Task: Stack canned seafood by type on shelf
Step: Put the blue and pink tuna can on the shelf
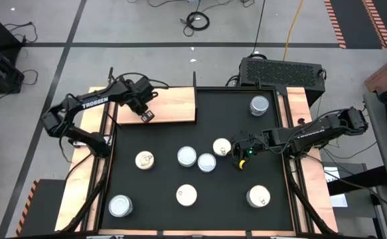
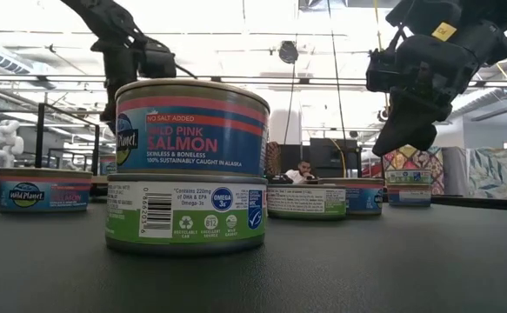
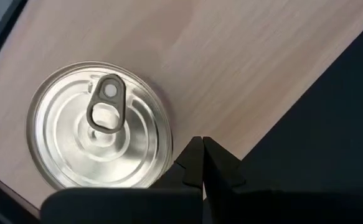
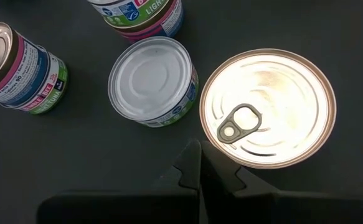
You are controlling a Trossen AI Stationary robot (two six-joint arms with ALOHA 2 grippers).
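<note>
Light-coloured wooden shelf board (image 1: 173, 103) laid at the black tabletop's (image 1: 160, 199) far left corner, left gripper (image 1: 145, 115) held over it with fingers pressed together, empty, beside a silvery pull-tab tin (image 3: 99, 126) standing on the board, right gripper (image 1: 241, 156) likewise closed and empty, just beside a gold-topped pull-tab tin (image 1: 221, 147), other short round tins scattered over the tabletop, one stack of two (image 2: 190, 165) seen close in the low view.

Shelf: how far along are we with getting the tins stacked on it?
Barely started. Done: one pull-tab tin sits on the shelf, unstacked, with the left gripper shut and empty beside it. In hand: the right gripper, also shut and empty, hovers next to a pull-tab tin on the mat. Left: every other tin is on the black mat, none sorted on the shelf.
</note>
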